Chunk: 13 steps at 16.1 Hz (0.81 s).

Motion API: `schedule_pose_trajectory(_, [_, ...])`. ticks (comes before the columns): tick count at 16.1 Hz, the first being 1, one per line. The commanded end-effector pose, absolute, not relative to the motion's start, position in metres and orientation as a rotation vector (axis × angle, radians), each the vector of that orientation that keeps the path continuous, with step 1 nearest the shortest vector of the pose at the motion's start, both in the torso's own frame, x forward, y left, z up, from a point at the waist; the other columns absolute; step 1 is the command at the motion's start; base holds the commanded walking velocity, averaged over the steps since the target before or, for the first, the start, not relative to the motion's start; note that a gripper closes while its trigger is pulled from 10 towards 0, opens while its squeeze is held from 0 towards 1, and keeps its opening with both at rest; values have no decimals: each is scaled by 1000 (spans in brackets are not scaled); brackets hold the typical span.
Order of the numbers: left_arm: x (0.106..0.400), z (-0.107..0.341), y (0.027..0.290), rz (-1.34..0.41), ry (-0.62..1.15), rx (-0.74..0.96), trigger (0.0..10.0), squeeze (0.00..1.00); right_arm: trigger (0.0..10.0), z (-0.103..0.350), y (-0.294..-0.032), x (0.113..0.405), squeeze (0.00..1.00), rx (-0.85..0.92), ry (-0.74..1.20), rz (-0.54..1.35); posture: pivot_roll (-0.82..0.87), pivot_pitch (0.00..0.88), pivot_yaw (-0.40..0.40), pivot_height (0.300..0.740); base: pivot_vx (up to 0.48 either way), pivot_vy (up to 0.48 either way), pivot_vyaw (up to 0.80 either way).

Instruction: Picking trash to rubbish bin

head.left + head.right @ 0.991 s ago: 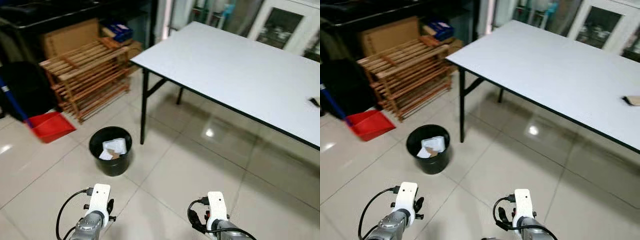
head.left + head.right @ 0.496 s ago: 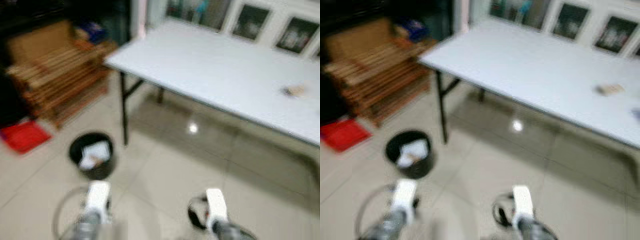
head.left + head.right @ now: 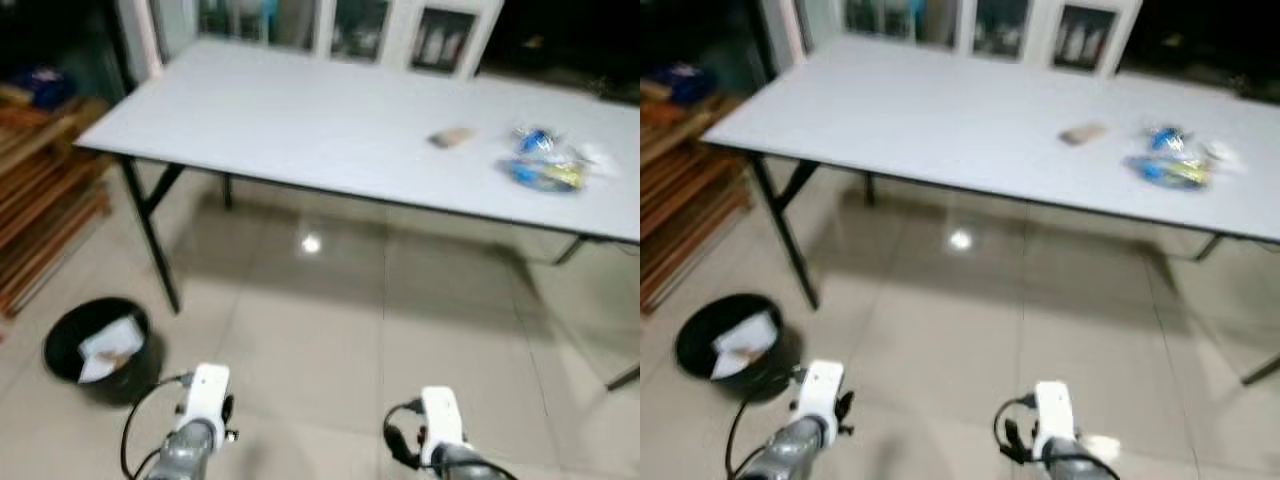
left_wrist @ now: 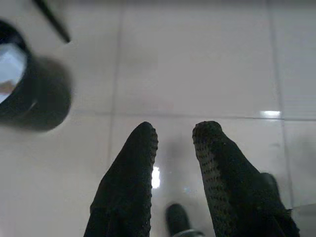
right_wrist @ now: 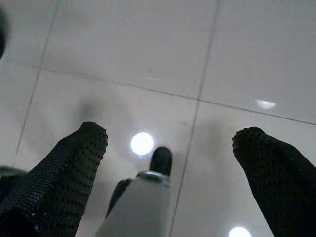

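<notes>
On the white table (image 3: 300,110) lie a crumpled blue and yellow wrapper (image 3: 545,165) and a small tan scrap (image 3: 452,137), both towards its right end. A black rubbish bin (image 3: 97,350) with white paper in it stands on the floor at the lower left, beside a table leg. Both arms hang low over the tiles, the left arm (image 3: 200,395) a short way right of the bin. My left gripper (image 4: 175,134) holds its fingers a little apart with nothing between them, the bin (image 4: 29,94) off to one side. My right gripper (image 5: 173,134) is wide open over bare tiles.
A wooden slatted rack (image 3: 40,220) stands at the far left. Black table legs (image 3: 155,240) come down near the bin, another leg (image 3: 620,378) at the right edge. White cabinets with glass doors (image 3: 340,25) line the wall behind the table. Glossy floor tiles (image 3: 330,330) lie ahead.
The whole view has swung to the right: bin and rack slid to the left, the red dustpan left the picture, and the wrapper on the table came into view. Both arms hang as before.
</notes>
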<state>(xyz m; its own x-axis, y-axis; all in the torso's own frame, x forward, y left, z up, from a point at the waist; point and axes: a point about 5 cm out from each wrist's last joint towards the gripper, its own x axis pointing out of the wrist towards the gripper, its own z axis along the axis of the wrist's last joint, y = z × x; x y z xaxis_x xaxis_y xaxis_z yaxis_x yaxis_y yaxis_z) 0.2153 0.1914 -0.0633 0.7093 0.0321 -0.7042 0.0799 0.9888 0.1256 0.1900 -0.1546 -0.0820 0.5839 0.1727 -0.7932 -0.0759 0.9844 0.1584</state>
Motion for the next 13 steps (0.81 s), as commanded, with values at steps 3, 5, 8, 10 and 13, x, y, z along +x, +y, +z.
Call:
schedule_pose_trajectory(3, [211, -65, 199, -19, 803, 160, 10000, 0, 10000, -81, -150, 192, 0, 129, 925, 147, -9, 31, -71, 740, 0, 0, 0])
schedule_pose_trajectory(5, [211, -65, 198, -20, 803, 158, 10000, 0, 10000, -81, -150, 192, 0, 128, 925, 148, -9, 31, -72, 740, 0, 0, 0])
schedule_pose_trajectory(8, [211, -65, 198, -21, 799, 169, 10000, 0, 10000, -81, -150, 192, 0, 129, 924, 148, -10, 32, -73, 740, 0, 0, 0])
schedule_pose_trajectory(10, [211, -65, 199, -21, 803, 196, 10000, 0, 10000, -81, -150, 191, 0, 129, 927, 148, -9, 31, -73, 740, 0, -133, 0])
schedule_pose_trajectory(13, [210, -66, 199, -18, 806, 198, 10000, 0, 10000, -82, -149, 190, 0, 126, 936, 158, -8, 26, -73, 740, 0, -480, -800])
